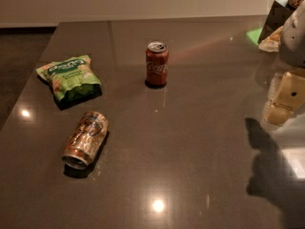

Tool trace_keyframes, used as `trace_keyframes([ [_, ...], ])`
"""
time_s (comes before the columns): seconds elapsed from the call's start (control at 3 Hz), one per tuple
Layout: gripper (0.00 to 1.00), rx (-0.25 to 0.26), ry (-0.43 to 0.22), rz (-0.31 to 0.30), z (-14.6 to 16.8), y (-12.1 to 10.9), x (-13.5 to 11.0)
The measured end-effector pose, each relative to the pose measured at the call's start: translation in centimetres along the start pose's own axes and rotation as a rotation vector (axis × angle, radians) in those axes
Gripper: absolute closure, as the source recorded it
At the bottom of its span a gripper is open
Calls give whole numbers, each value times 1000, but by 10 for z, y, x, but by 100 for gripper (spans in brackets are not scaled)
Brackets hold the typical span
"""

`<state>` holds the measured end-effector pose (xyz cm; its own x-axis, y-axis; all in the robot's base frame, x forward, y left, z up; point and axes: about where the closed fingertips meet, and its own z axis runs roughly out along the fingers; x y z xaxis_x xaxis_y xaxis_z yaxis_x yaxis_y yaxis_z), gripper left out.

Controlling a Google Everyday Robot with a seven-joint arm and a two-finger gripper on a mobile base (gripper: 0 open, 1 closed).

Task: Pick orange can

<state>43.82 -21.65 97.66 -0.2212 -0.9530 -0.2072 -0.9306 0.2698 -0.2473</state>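
The orange can lies on its side on the dark grey table, at the front left, with its silver rim towards the front edge. It is shiny orange-gold with pale and dark label graphics. My gripper is at the right edge of the view, pale yellow under the grey arm, above the table's right side. It is far to the right of the orange can and holds nothing that I can see.
A red Coca-Cola can stands upright at the middle back. A green snack bag lies at the left, behind the orange can. Boxes and a green item sit at the back right corner. The arm's shadow falls at the right.
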Motion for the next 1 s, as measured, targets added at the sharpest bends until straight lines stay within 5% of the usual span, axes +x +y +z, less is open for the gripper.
trace_keyframes([
  [0.33, 0, 0, 0, 0, 0, 0, 0],
  [1.0, 0, -37, -46, -153, 8, 11, -47],
])
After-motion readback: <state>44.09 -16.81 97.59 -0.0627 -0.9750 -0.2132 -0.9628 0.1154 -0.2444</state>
